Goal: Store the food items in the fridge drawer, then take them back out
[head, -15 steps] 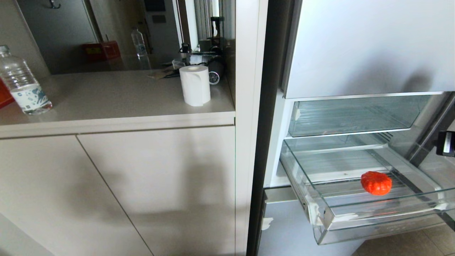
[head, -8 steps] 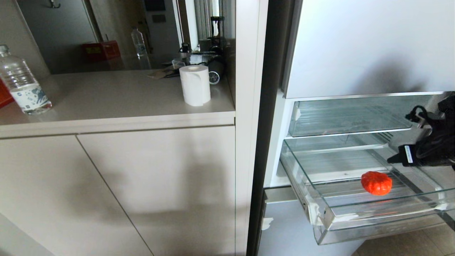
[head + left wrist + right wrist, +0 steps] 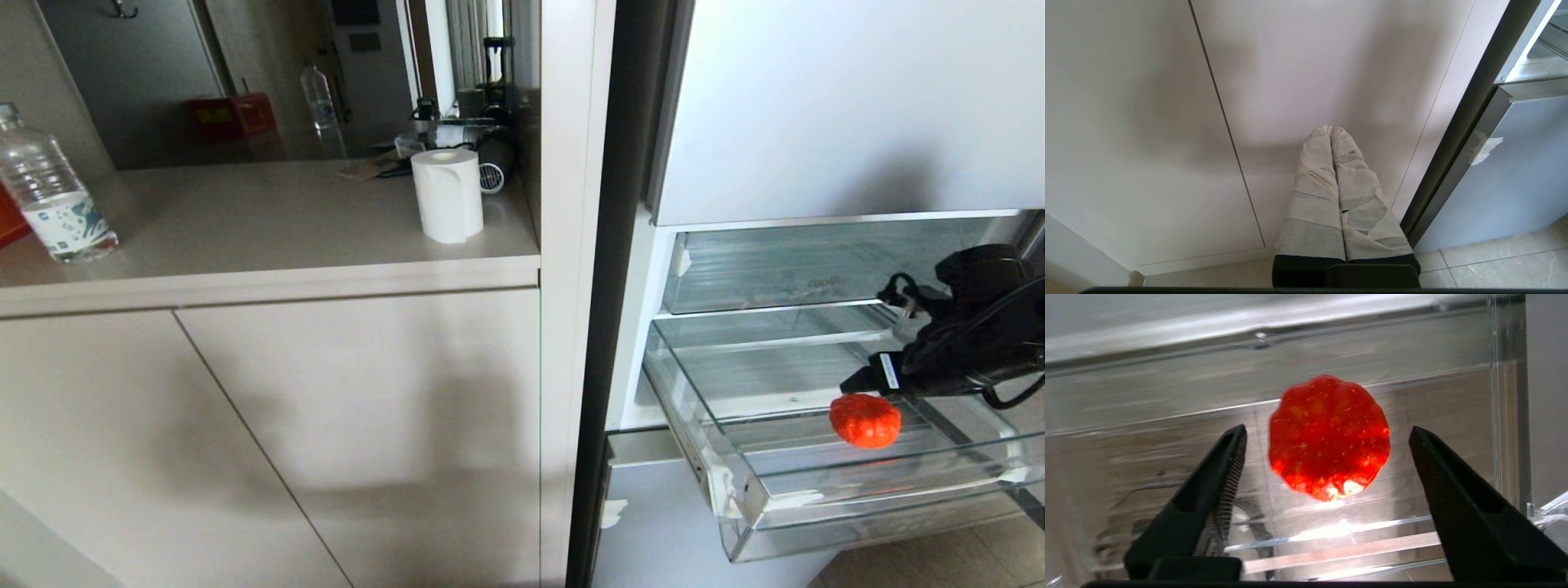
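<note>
One food item, an orange-red fruit with a bumpy skin (image 3: 864, 420) (image 3: 1329, 437), lies on the ribbed base of the pulled-out clear fridge drawer (image 3: 882, 500), towards its right side. My right gripper (image 3: 856, 384) (image 3: 1327, 428) reaches in from the right and hangs just above the fruit. It is open, with one black finger on each side of the fruit and neither touching it. My left gripper (image 3: 1331, 129) is parked low in front of the cabinet doors, its taped fingers shut on nothing.
Another clear drawer (image 3: 800, 265) sits above the open one, under a pale glossy door front (image 3: 849, 106). A counter on the left carries a paper roll (image 3: 446, 196) and a water bottle (image 3: 53, 200). Beige cabinet doors (image 3: 269, 441) stand below it.
My right arm has come in from the right edge and moved left and down over the drawer to the fruit. Its jaws have opened. The fruit has not moved.
</note>
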